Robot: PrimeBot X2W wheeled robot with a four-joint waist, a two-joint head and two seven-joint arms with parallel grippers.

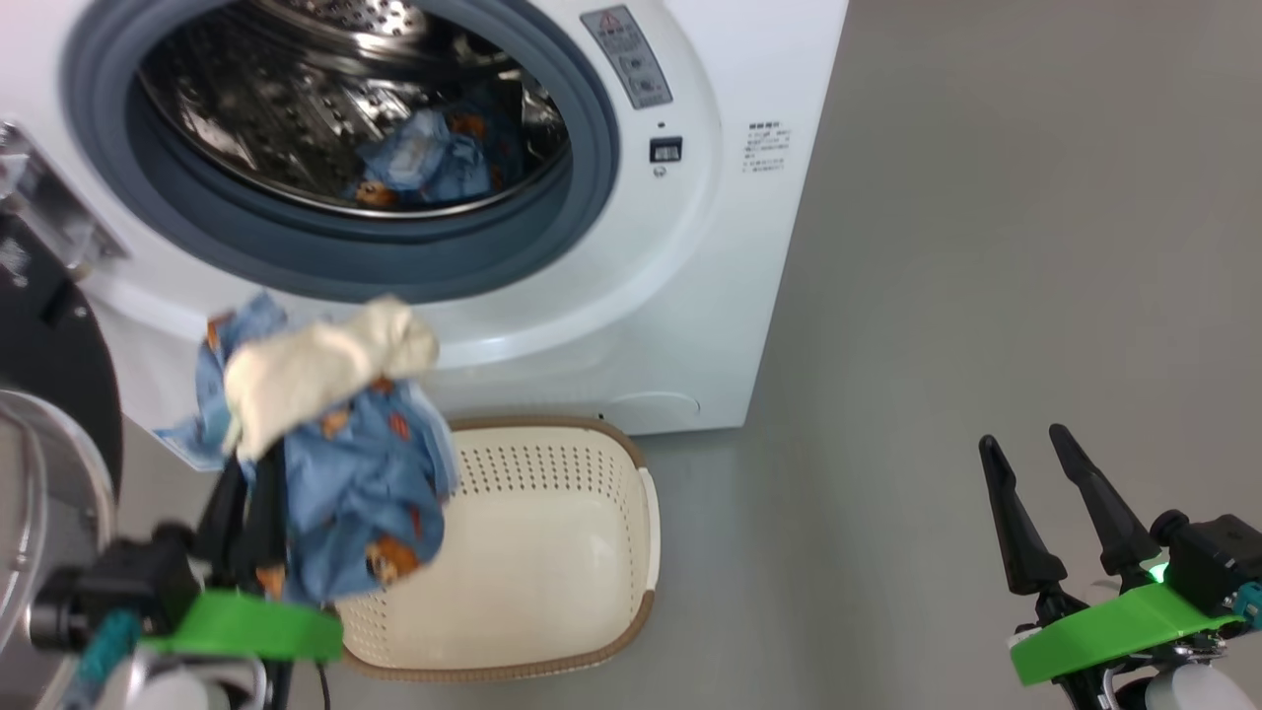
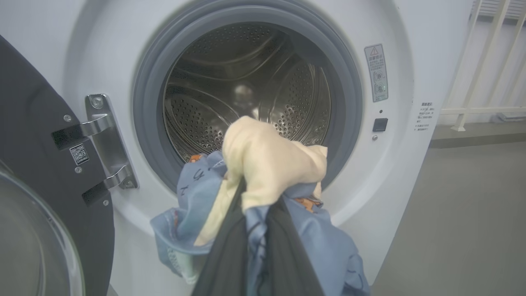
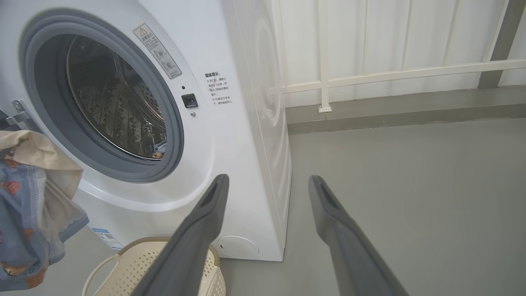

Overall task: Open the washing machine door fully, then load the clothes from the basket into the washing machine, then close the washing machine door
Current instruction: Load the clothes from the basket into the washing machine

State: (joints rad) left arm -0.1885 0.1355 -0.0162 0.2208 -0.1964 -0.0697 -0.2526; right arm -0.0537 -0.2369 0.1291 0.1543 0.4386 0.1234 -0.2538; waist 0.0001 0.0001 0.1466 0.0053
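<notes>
At the lower left of the head view, a bundle (image 1: 335,444) of clothes is held in the tightly closed left jaws, raised above the basket (image 1: 648,552) and in front of the machine (image 1: 710,296). A second bundle (image 1: 434,163) is seen lying in the drum (image 1: 296,99) at upper centre, and the door (image 1: 49,365) is swung open at the left edge. The right jaws are spread wide and empty at the lower right, over the floor (image 1: 986,247).

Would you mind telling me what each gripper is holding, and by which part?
The left gripper pinches the clothes bundle by bunched folds near its middle; the right gripper holds nothing.
</notes>
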